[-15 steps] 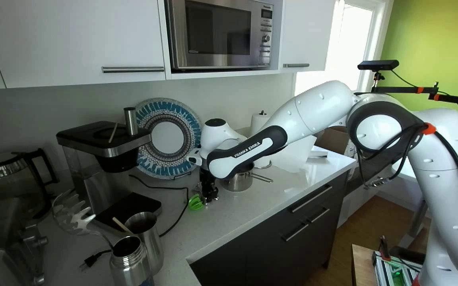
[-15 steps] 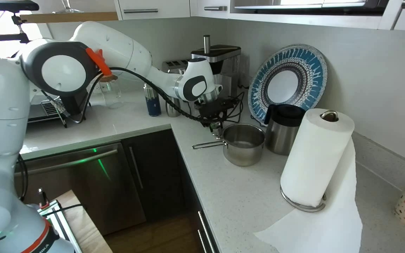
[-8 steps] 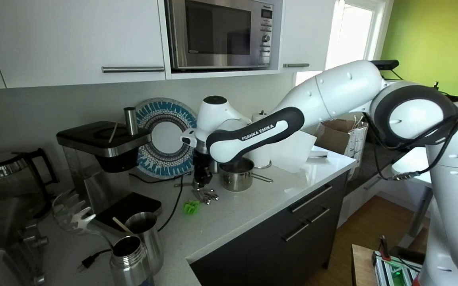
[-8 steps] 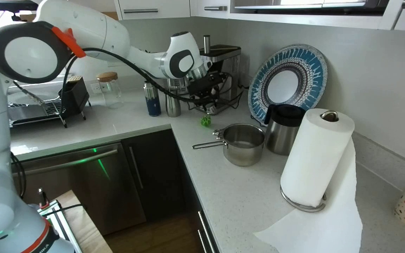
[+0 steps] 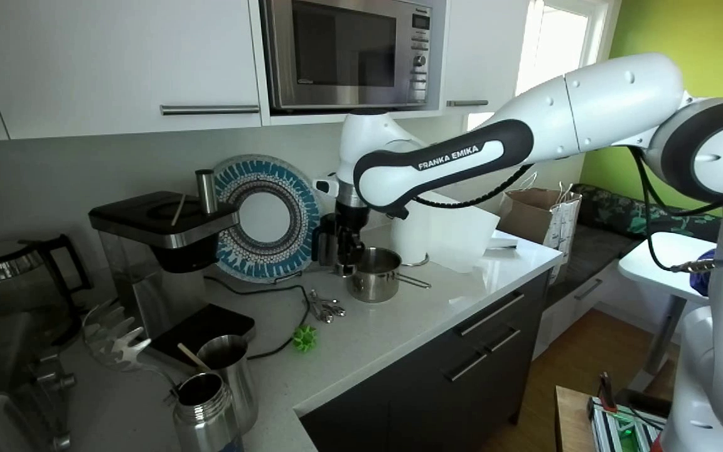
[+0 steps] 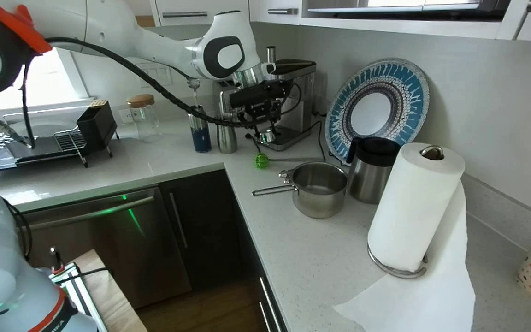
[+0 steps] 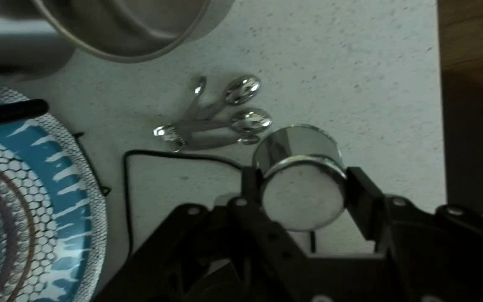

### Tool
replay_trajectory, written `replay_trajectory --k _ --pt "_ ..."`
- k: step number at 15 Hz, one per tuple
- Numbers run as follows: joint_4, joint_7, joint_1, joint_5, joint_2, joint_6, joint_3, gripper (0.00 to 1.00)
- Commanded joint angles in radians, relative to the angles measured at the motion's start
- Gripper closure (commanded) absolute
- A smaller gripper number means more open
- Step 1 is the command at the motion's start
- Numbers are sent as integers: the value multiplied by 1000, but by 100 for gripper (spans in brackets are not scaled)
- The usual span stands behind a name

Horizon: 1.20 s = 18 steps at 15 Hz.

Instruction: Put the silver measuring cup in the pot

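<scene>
Pincer (image 7: 303,179) has climbed well off the table (image 6: 316,263) over the last second. It's clenched on the silver measuring cup (image 7: 302,201), across opposite sides of the round body, cup held in midair. Can't tell which end is the mouth; no handle visible. Looks like thin polished metal: I'd guess light, stiff, hard to break, slick. Curve could spin in the grip, so hold mid-body, square across the diameter, modest squeeze. Steel saucepan (image 6: 319,200) stands apart from it, probable drop spot. Measuring spoons (image 7: 214,125) lie near the saucepan, stainless carafe (image 6: 370,180) just beside it, blue-patterned plate (image 6: 378,110) propped up behind.
</scene>
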Motion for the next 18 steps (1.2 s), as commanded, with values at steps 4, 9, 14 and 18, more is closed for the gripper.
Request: replay_trajectory --k 4,9,14,18 --pt "-21 46 -36 -23 -79 -301 -49 70" --pt "-80 242 -61 -163 -114 -127 -96 70" --pt "-148 435 -108 -319 -103 149 -161 70" --pt "-200 632 -126 -423 -66 302 -192 70"
